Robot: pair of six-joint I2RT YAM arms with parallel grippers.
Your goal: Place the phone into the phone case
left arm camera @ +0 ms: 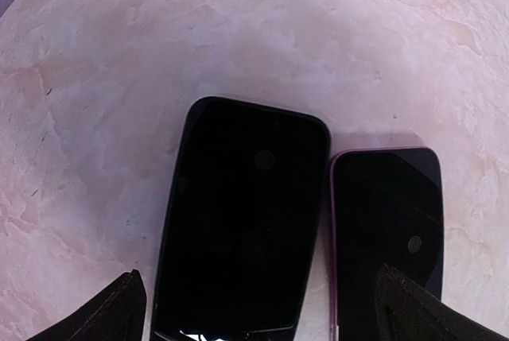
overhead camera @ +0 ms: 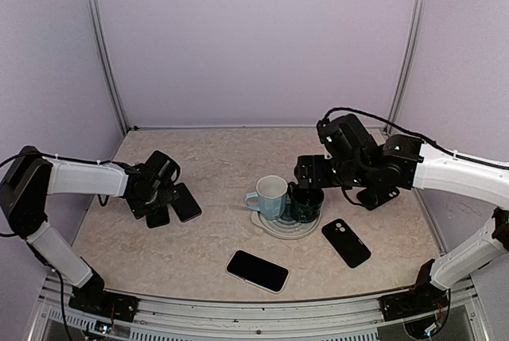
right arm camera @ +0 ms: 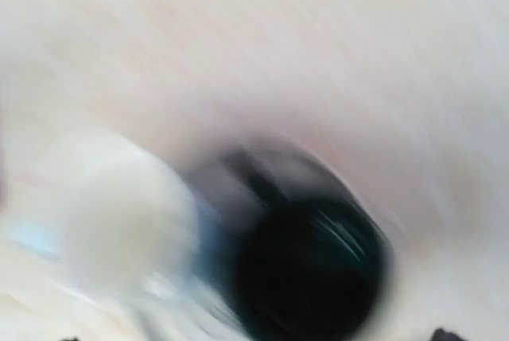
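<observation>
Two candidates: black slab (left arm camera: 242, 222) and pink-rimmed slab (left arm camera: 386, 230), flat and side by side just below the left gripper (left arm camera: 258, 272), between its spread fingers. Can't tell which is phone and which is case. Risk: closing now pinches both or skids off the flat edges. The right gripper (overhead camera: 307, 176) hangs over the dark mug (overhead camera: 305, 206); view blurred, but the gripper is open.

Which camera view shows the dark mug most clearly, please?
The top external view: the dark mug stands sharp beside the pale blue mug. The right wrist view shows it as a blurred blob; the left wrist view misses it.
</observation>
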